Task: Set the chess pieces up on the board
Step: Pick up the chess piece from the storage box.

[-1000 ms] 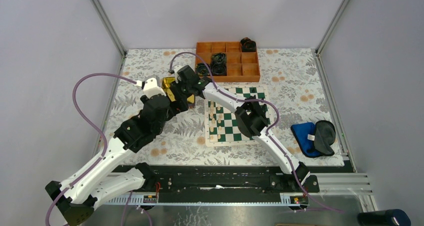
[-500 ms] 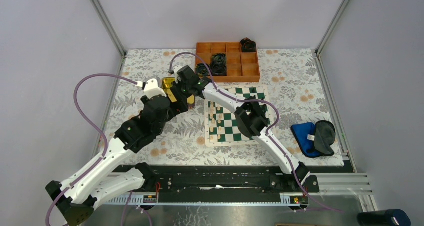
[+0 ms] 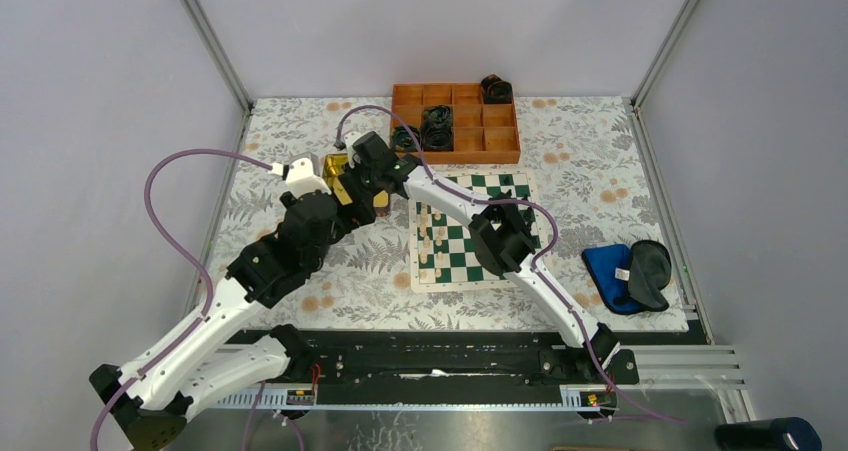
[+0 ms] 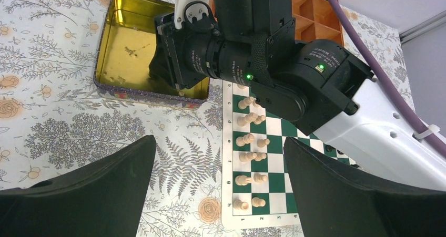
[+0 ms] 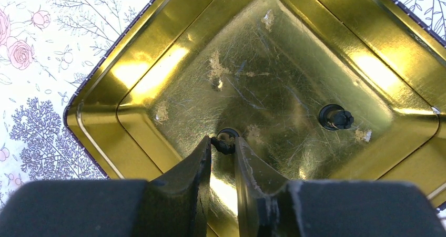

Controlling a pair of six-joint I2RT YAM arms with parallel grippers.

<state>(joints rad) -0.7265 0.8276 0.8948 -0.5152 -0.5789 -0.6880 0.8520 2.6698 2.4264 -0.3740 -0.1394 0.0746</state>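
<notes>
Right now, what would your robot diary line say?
right gripper: pinching black piece in tin | left gripper: open, empty | board: cream pieces standing

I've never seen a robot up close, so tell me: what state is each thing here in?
Shiny yellow square tin: open.
Right hand: in the tin, shut on a small black chess piece.
Second black chess piece: loose on the tin floor.
Left hand: open, holding nothing.
Green-and-white chessboard mat: flat, partly set with cream-white chess pieces.
</notes>
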